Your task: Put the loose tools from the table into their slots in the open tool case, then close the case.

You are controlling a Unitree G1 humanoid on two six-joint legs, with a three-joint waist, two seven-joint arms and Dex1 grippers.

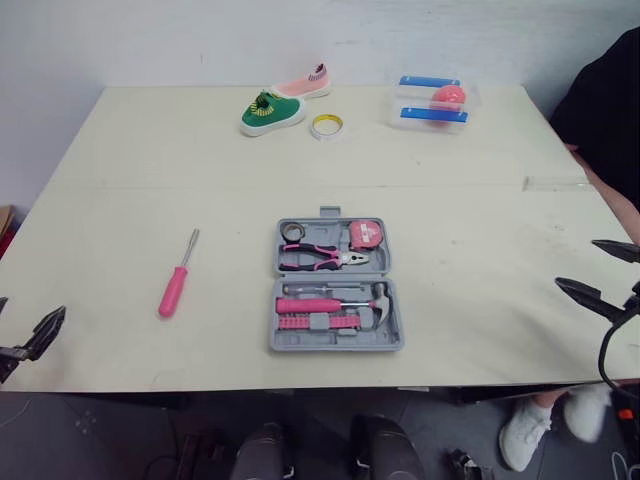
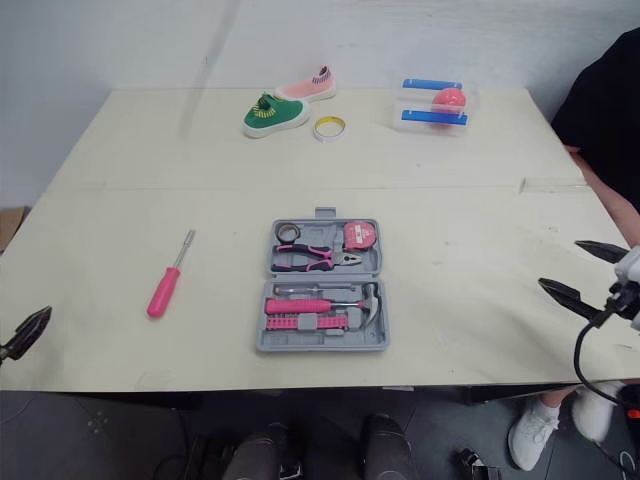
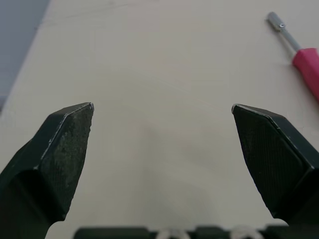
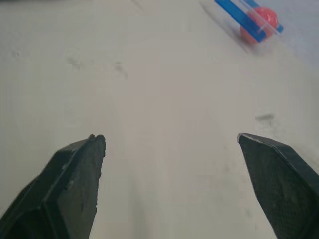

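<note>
Here, slim pink-handled screwdriver (image 1: pixel 176 282) lies near moulded grey case (image 1: pixel 300 342)

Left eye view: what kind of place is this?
Probably a robot test room, not a real workshop: a plain table against a bare wall holds unrelated props, an open tool case, a green shoe and a tape roll, and a person is beside it.
</note>
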